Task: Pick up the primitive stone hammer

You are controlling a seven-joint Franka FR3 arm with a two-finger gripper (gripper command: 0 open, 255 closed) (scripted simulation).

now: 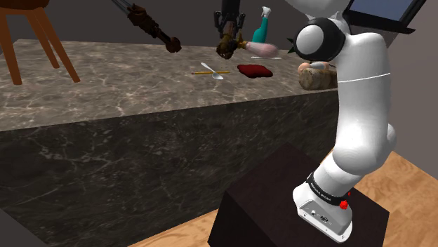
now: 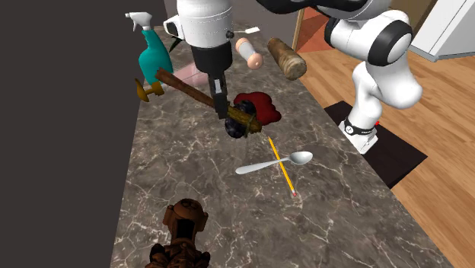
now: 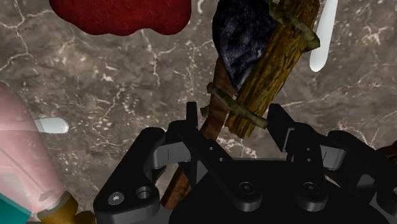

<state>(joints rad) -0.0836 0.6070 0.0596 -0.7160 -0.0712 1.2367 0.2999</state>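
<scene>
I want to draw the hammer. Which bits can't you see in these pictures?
Brown wooden hammer with dark stone head: wrist view, head cut off by the picture's edge, handle end behind the black fingers.
Teal spray bottle: second exterior view, lower part crossed by the hammer's handle.
Brown rounded lump: shoulder view, partly behind the white arm.

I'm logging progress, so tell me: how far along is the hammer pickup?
Done: the claw is shut on the stone hammer, its fingers clasping the bound wooden handle. In hand: the lift, since the hammer appears to hang above the marble counter rather than rest on it. Left: little, perhaps raising it a bit higher.
</scene>
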